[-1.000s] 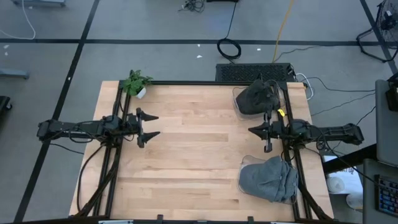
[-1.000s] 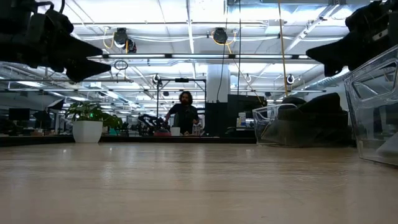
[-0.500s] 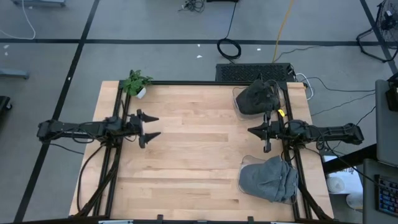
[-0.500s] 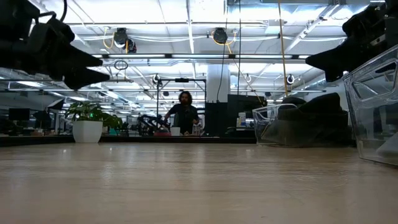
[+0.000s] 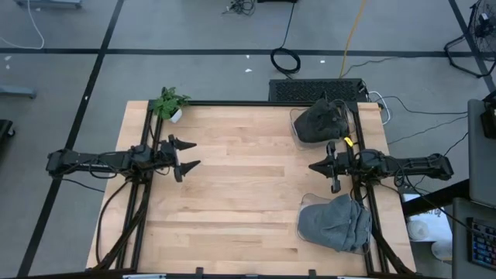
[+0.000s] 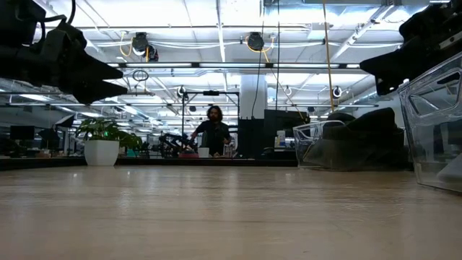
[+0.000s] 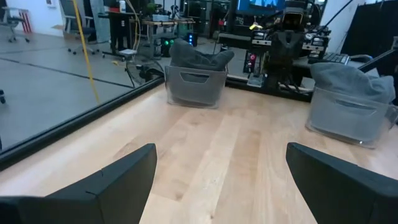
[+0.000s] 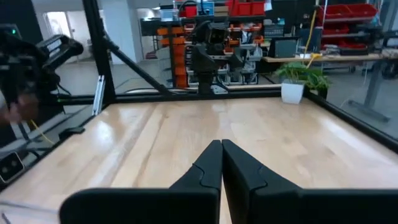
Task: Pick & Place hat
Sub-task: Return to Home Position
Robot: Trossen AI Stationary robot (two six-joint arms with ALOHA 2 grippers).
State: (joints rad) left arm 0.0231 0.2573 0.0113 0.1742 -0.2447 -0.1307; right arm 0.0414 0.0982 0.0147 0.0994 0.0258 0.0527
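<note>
A dark hat (image 5: 319, 122) lies heaped in a clear bin (image 7: 193, 89) at the table's far right. A lighter grey hat (image 5: 335, 222) fills a second clear bin (image 7: 348, 116) at the near right, its crown bulging over the rim. My left gripper (image 5: 187, 155) hovers over the table's left side, open and level, pointing right with nothing between its fingers. Between the two bins, my right gripper (image 5: 313, 164) hovers shut and level, pointing left at the bare tabletop (image 8: 222, 155). Neither gripper touches a hat.
A small potted plant (image 5: 169, 104) stands at the far left corner. Black frame rails (image 5: 142, 201) run along the table's left and right sides. Bare wood (image 5: 244, 178) lies between the two grippers. A person (image 6: 214, 131) stands in the room beyond the far edge.
Both grippers have turned slightly on the spot without travelling. The left stays open and the right stays shut. The hats and bins have not moved.
</note>
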